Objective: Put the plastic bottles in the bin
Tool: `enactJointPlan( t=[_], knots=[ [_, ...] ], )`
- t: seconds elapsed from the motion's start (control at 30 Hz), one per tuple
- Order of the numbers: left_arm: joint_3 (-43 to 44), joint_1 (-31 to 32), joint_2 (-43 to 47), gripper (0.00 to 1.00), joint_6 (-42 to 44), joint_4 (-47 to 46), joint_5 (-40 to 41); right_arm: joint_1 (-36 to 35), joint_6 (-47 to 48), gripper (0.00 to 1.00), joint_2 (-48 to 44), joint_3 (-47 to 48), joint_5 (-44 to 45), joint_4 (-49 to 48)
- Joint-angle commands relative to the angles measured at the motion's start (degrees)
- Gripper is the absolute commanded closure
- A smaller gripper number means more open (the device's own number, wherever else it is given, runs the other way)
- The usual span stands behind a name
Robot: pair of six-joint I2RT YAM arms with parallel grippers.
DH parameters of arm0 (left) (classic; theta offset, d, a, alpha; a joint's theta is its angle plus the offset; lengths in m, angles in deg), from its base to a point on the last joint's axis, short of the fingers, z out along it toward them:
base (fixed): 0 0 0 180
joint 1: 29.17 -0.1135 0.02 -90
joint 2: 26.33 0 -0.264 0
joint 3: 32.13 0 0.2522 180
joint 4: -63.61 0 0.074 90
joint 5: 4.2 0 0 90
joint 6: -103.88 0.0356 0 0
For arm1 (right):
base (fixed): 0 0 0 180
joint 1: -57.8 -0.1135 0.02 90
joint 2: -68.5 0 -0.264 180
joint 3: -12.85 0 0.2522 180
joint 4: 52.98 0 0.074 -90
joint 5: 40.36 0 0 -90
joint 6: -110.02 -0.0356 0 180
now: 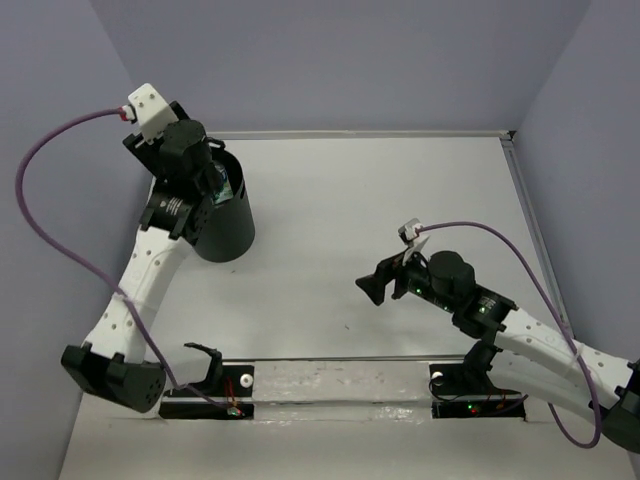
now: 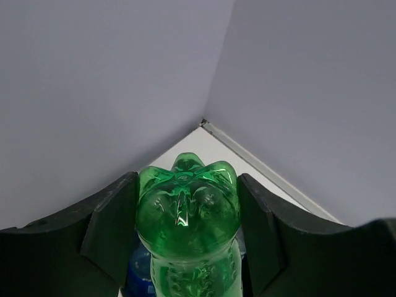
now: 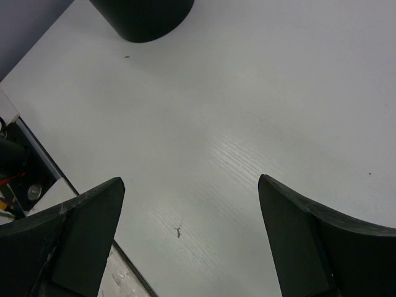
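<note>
Green bottle, base outward, sat between the left gripper fingers over the bin; it was clamped. Blue bottle beneath. Right gripper gaped above white table; lilac-grey walls.

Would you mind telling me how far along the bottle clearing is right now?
Nearly done, it seems. No bottle shows on the table. The left end effector has the green bottle between its fingers above the bin, with something blue below it. Remaining: dropping it in. The right end effector is open and empty.
</note>
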Motion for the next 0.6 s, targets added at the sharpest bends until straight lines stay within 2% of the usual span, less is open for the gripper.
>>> enactJointPlan(
  t=[0.0, 0.1, 0.27, 0.43, 0.53, 0.57],
  knots=[
    [3.8, -1.3, -7.1, 0.7, 10.0, -12.1, 6.0, 0.4, -0.3, 0.06, -2.0, -1.1, -2.5, -3.8],
    [0.8, -1.3, -8.6, 0.7, 12.5, -19.6, 6.1, 0.4, -0.3, 0.06, -2.9, -1.3, -2.6, -4.0],
    [-11.8, -1.1, -8.4, 0.7, 19.3, -33.7, 7.5, 0.4, -0.3, 0.06, -3.9, -2.0, -3.3, -4.9],
    [-21.1, 0.3, -6.4, 0.68, 15.4, -36.8, 6.2, 0.4, -0.2, 0.06, -4.8, -2.4, -3.2, -5.1],
    [-26.4, 2.4, -6.3, 0.64, 14.0, -38.7, 6.7, 0.4, -0.2, 0.06, -4.8, -2.5, -3.3, -5.4],
    [-28.3, 2.9, -6.4, 0.57, 13.9, -39.7, 6.9, 0.4, -0.3, 0.06, -4.6, -2.5, -3.3, -5.4]
  ],
)
